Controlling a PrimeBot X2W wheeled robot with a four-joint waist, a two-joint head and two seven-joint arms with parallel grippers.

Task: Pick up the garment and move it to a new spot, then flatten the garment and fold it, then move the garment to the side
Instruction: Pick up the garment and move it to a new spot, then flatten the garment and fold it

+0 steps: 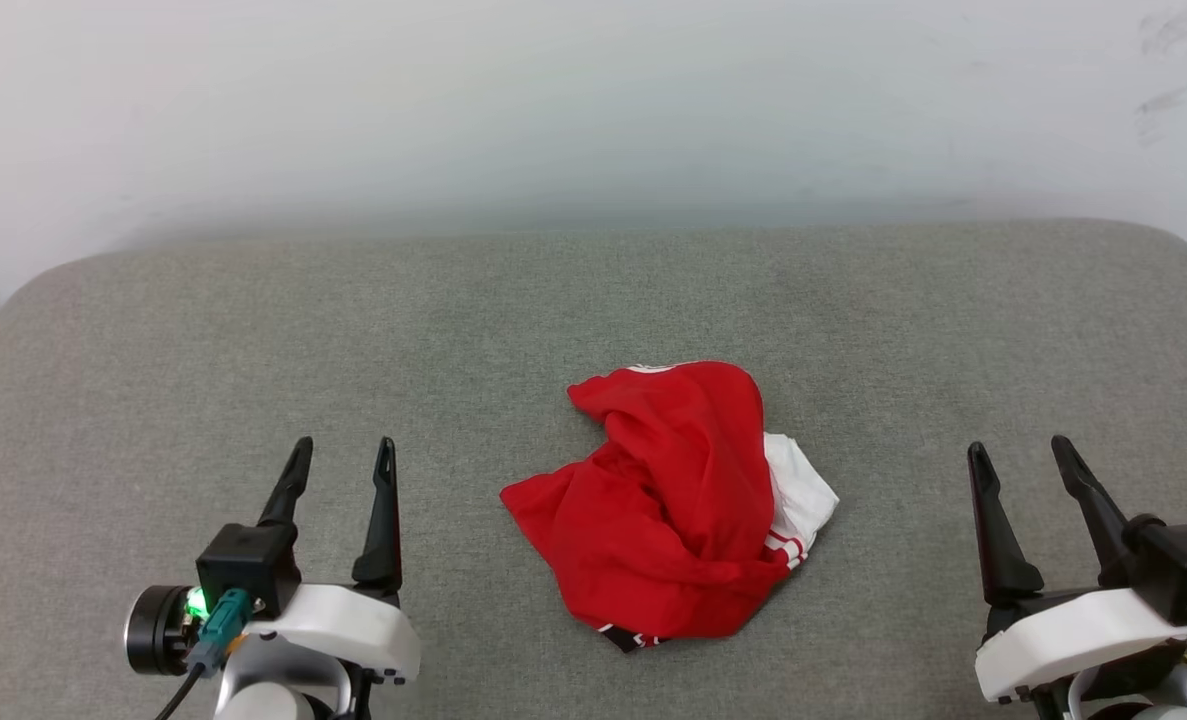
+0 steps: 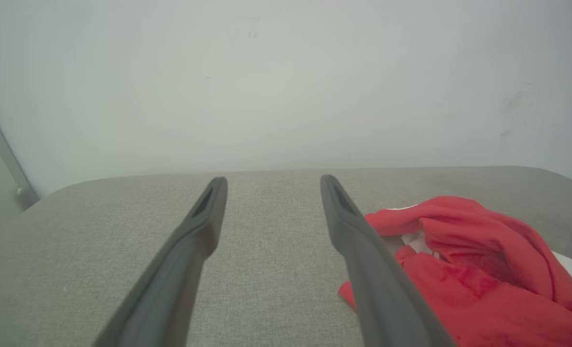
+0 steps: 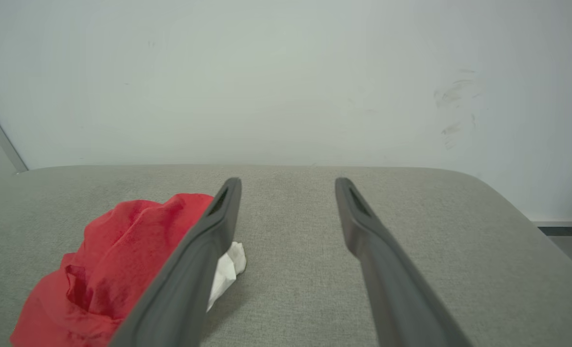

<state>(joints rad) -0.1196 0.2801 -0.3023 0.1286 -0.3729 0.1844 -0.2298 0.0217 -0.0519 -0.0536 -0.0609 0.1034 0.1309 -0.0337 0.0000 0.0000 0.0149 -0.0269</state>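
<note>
Centre of the grey fabric surface [image 1: 253, 330]: crumpled bright red thin-cloth garment [image 1: 653, 500], white striped trim showing at its right edge. My left gripper [image 1: 344, 445] and right gripper [image 1: 1018, 446] flank it, well apart, fingers spread, holding nothing.

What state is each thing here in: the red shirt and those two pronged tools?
garment: crumpled in a heap, unfolded, lying on the grey surface, held by nothing.
left tool: open, empty, clear of the garment.
right tool: open, empty, clear of the garment.
</note>
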